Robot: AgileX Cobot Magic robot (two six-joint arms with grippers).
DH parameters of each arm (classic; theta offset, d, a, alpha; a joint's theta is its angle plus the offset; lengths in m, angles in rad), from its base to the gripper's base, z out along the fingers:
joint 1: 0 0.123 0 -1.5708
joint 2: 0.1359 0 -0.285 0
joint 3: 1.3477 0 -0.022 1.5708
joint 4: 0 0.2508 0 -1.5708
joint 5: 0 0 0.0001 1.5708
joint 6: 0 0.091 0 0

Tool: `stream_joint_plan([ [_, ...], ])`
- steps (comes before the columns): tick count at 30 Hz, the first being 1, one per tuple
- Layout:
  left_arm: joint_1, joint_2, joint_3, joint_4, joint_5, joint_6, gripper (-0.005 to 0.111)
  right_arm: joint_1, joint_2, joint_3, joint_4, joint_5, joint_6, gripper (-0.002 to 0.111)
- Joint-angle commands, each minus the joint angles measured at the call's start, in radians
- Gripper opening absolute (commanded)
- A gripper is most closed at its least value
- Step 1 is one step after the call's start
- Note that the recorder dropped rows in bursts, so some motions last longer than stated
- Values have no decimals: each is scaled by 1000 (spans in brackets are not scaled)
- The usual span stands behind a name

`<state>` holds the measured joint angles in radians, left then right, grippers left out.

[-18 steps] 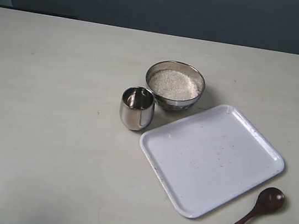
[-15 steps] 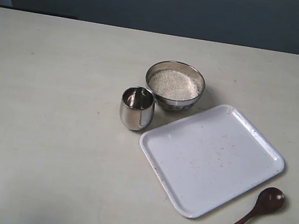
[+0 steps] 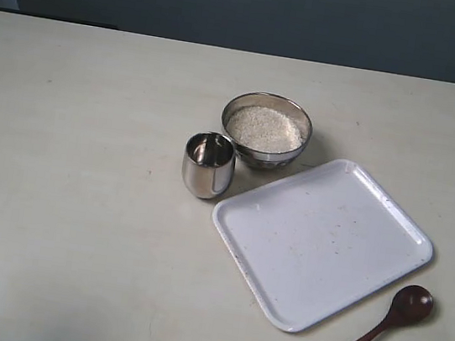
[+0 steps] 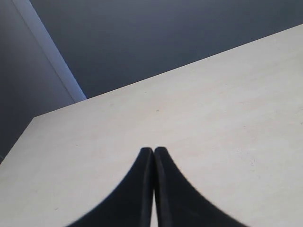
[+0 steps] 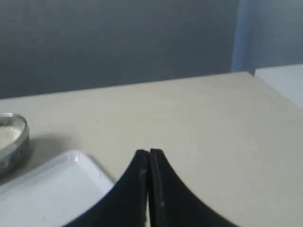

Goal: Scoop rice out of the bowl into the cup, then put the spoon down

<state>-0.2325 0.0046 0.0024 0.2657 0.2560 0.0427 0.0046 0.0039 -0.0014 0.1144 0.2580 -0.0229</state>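
Observation:
White rice fills the steel bowl near the table's middle. The small rounded steel cup stands just left of and in front of the bowl, with nothing visible inside. The dark wooden spoon lies on the table at the front right, its oval end pointing away. Neither arm shows in the exterior view. My left gripper is shut over bare tabletop with nothing held. My right gripper is shut too, empty, with the bowl's rim off to one side.
A white rectangular tray lies between the bowl and the spoon, with nothing on it; its corner shows in the right wrist view. A dark wall stands behind the table's far edge.

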Motion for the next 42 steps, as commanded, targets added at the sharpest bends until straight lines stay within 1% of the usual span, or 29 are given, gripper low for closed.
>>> stream_joint_plan([
  [1, -7, -5, -2, -2, -9, -7, 1, -5, -4, 1, 70, -258, -1, 0],
  [3, -7, -5, -2, -2, -9, -7, 1, -5, -4, 1, 134, -345, -1, 0],
  [6, -7, -5, -2, -2, -9, -7, 1, -5, -4, 1, 349, -433, 23, 0],
  [8, -7, -5, -2, -2, -9, -7, 1, -4, -4, 1, 520, -438, 107, 0],
  [9, -7, -5, -2, -2, -9, -7, 1, -4, -4, 1, 561, -425, 129, 0],
  [12, -7, -5, -2, -2, -9, -7, 1, -4, -4, 1, 584, -368, 133, 0],
  [16, -7, -5, -2, -2, -9, -7, 1, -2, -4, 1, 584, -350, 133, 0],
  [18, -7, -5, -2, -2, -9, -7, 1, -2, -4, -6, 596, -302, 133, 0],
  [22, -7, -5, -2, -2, -9, -7, 1, -2, -4, -100, 587, -190, 129, -1],
  [25, -7, -5, -2, -2, -9, -7, 1, -4, 50, -223, 543, -120, 129, -1],
  [28, -7, -5, -2, -2, -9, -7, 1, -5, 200, -369, 452, -33, 129, -1],
  [29, -7, -5, -2, -2, -9, -7, 1, -5, 332, -487, 370, 58, 129, -1],
  [30, -7, -5, -2, -2, -9, -7, 1, -5, 388, -538, 342, 108, 129, -1],
  [31, -7, -5, -2, -2, -9, -7, 1, -5, 473, -613, 300, 197, 129, -1],
  [35, -7, -5, -2, -2, -9, -7, 1, -5, 704, -796, 165, 469, 155, -1],
  [38, -7, -5, -2, -2, -9, -7, 1, -4, 839, -842, 60, 622, 232, -1],
  [42, -7, -5, -2, -2, -9, -7, 1, 8, 948, -840, 81, 756, 296, -1],
])
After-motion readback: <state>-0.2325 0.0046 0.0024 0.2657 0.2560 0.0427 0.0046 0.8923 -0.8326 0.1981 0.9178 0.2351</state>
